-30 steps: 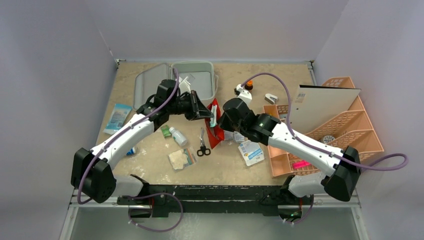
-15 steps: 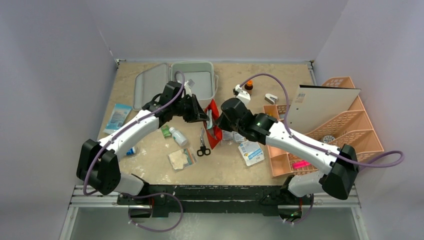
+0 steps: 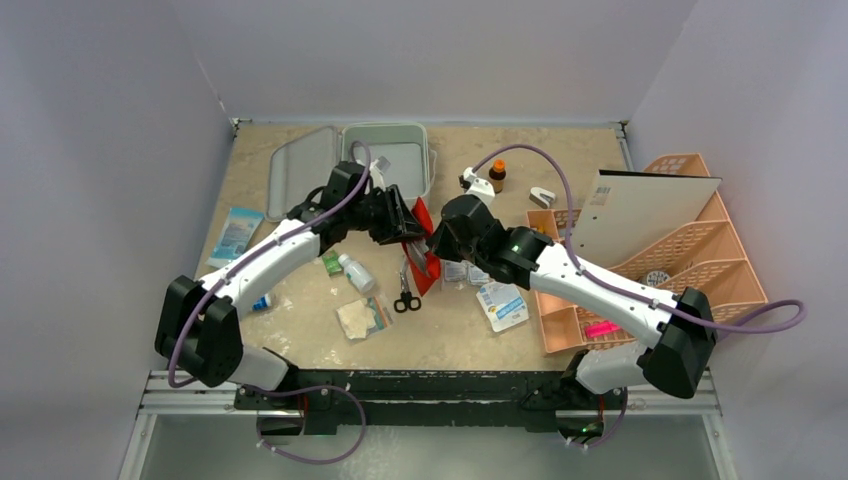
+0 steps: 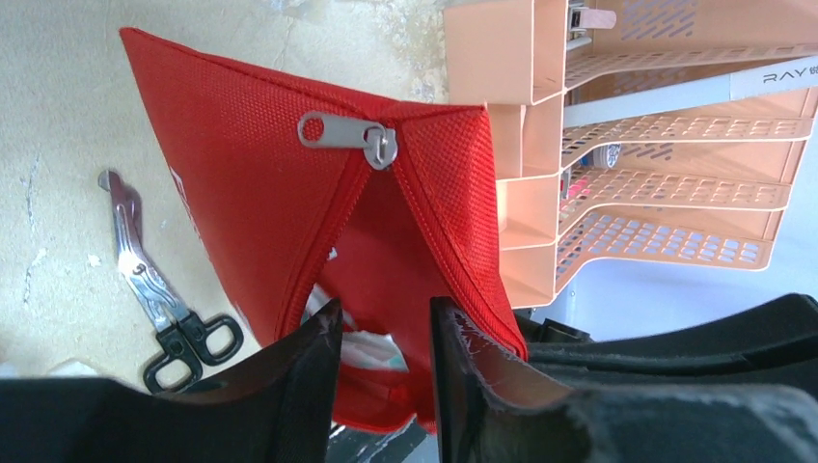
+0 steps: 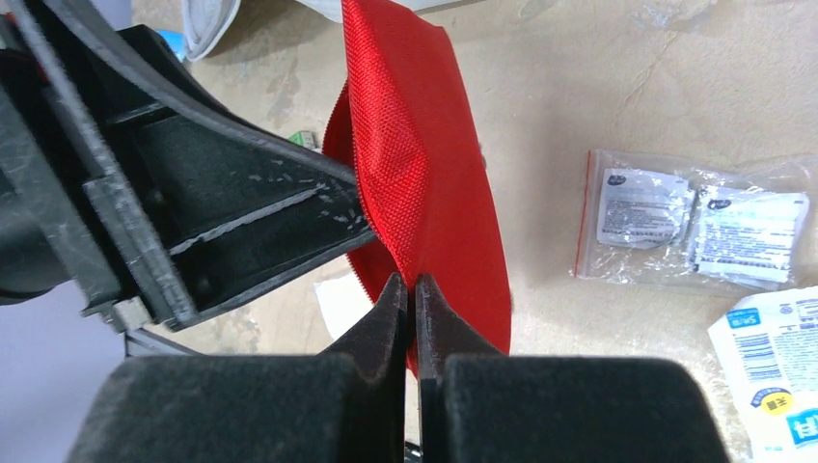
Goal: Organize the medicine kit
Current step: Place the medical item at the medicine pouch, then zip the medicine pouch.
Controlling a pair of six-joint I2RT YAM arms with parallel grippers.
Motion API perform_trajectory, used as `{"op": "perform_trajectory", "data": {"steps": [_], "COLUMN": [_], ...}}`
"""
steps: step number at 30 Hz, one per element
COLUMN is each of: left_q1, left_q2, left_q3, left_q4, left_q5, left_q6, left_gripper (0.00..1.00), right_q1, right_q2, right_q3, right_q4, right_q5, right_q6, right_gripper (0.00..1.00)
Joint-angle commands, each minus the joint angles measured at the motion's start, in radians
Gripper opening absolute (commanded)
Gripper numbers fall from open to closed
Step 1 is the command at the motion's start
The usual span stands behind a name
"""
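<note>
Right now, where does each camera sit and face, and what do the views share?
Top external: above and behind the bases, looking down on the table; both arms show.
Left wrist: on the left arm, facing the red pouch and peach organizer; the left hand, open, shows.
Right wrist: on the right arm, facing the pouch; the right hand shows, pinching it, plus the left hand.
Shared: all three show the red pouch.

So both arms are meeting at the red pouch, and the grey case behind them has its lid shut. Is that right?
Not the lid: the top external view shows the medicine kit open, its lid folded out flat to its left. Both arms do meet at the red pouch.
</note>
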Motion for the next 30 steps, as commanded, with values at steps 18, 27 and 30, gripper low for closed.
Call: {"op": "perform_trajectory", "data": {"steps": [18, 27, 30], "left_q1": [0.004, 0.006, 0.006], "left_q2": [-0.352, -0.346, -0.331], "left_q3": [0.045, 0.070, 0.091], "left_q4": [-0.266, -0.252, -0.256], "left_q5": [0.146, 0.338, 0.413], "left_q6": [0.623, 0.690, 0.732], "left_gripper": [0.45, 0.45, 0.45], "right_q1": [-0.034, -0.039, -0.039], "right_q2": [-0.170, -0.266, -0.304], "right_q3": [0.018, -0.013, -0.030], "right_q4": [-0.215, -0.280, -0.260], "right_q5": [-0.203, -0.459, -0.557], "right_q6": [-0.690, -0.899, -0.930], "right_gripper": [0.00, 0.00, 0.00]}}
